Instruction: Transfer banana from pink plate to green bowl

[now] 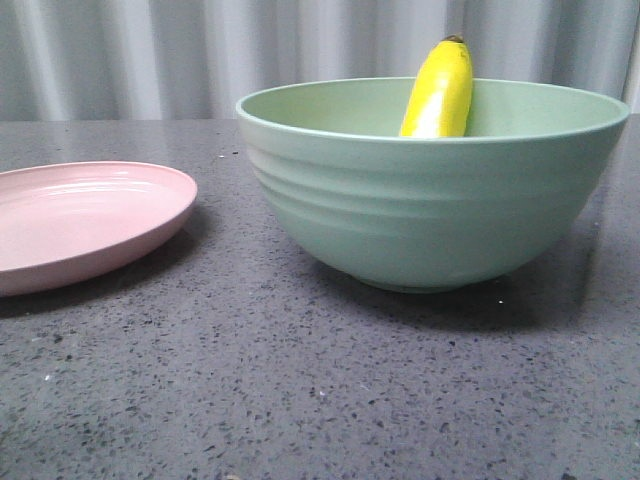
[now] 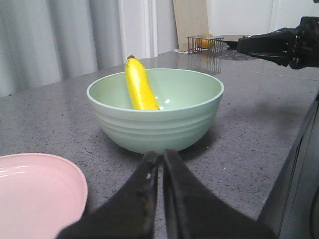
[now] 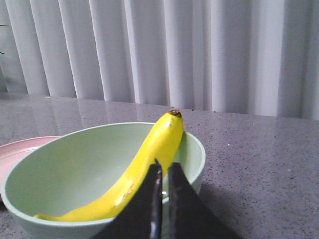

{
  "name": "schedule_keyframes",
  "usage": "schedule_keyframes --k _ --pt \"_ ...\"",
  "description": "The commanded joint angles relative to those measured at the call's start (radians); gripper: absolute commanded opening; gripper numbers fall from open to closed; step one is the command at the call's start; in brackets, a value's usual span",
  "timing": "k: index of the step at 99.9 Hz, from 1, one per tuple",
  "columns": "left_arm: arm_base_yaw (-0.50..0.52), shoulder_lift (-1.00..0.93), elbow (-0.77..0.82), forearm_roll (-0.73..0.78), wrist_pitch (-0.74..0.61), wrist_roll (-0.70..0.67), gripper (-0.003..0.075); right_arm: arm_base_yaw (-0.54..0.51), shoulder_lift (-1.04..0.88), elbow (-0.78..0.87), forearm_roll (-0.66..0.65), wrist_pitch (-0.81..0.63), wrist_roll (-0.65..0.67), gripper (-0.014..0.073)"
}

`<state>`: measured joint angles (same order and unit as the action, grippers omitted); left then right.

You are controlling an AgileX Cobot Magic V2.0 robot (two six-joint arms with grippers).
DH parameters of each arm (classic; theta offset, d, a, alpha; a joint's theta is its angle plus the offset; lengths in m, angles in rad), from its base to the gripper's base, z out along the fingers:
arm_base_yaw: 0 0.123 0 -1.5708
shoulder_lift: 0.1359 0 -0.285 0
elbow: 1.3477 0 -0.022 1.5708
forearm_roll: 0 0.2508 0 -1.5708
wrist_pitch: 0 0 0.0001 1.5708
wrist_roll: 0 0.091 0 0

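Observation:
The yellow banana [image 1: 440,92] leans inside the green bowl [image 1: 430,210], its dark tip sticking up above the far rim. It also shows in the left wrist view [image 2: 139,84] and the right wrist view [image 3: 144,172]. The pink plate [image 1: 80,220] lies empty to the left of the bowl. My left gripper [image 2: 160,155] is shut and empty, low over the table just short of the bowl [image 2: 157,117]. My right gripper [image 3: 164,168] is shut and empty, close to the bowl [image 3: 65,172] on its near side. Neither gripper shows in the front view.
The dark speckled table [image 1: 300,400] carries the bowl and plate. Grey curtains hang behind. In the left wrist view the right arm [image 2: 284,45] reaches in beyond the bowl, a wire rack [image 2: 205,42] stands far back, and the table edge [image 2: 294,144] drops off.

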<state>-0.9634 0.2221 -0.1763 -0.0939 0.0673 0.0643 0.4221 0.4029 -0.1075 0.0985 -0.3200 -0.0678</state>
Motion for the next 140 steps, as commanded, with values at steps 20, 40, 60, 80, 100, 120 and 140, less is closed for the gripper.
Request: schedule_keyframes --k 20,40,60,80,100,120,140 --pt "0.135 0.009 0.063 0.026 -0.372 0.003 -0.0020 -0.004 0.002 -0.027 -0.009 -0.084 -0.011 -0.0064" --pt "0.340 0.009 0.169 0.026 -0.658 0.003 -0.0020 -0.004 0.002 -0.027 -0.009 -0.084 -0.011 -0.0064" --pt "0.562 -0.061 0.185 0.026 -0.690 0.000 -0.0020 -0.004 0.002 -0.027 -0.009 -0.084 -0.011 -0.0064" --pt "0.780 -0.152 0.185 0.058 -0.647 0.000 -0.0020 -0.004 0.002 -0.027 -0.009 -0.084 -0.011 -0.0064" --pt "0.921 -0.260 0.187 0.058 -0.369 -0.001 -0.0020 -0.004 0.002 -0.027 -0.009 -0.084 -0.011 -0.0064" --pt "0.941 -0.255 0.187 0.060 -0.049 -0.001 -0.0020 -0.004 0.002 -0.027 -0.009 -0.084 -0.011 -0.0064" --pt "0.941 -0.255 0.187 0.060 0.187 -0.001 -0.0020 -0.004 0.002 -0.027 -0.009 -0.084 -0.011 -0.0064"
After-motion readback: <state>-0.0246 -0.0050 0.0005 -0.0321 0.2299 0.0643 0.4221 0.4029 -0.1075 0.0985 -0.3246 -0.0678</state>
